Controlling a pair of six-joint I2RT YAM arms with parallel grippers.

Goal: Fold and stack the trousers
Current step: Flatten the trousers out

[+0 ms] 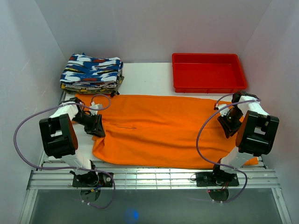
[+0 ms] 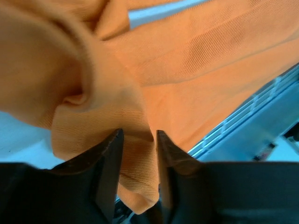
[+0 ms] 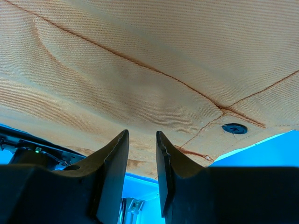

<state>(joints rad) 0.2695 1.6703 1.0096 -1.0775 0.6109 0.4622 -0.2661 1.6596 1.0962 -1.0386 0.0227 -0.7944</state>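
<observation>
From above: left gripper (image 1: 96, 125) down on the left end of the trousers (image 1: 159, 130), right gripper (image 1: 230, 125) down on the right end. Spread flat, long axis left to right, spanning between the two, each end nearest its own arm. Both arms elbowed up, wrists tipped down and inward.

Left wrist: left gripper (image 2: 138, 135) opening around a bunched fold of the trousers (image 2: 210, 70), cloth filling the gap.

Right wrist: right gripper (image 3: 141, 135) narrowly parted at the buttoned edge of the trousers (image 3: 140, 70); nothing held. Probably next: left gripper closing again on its end.
</observation>
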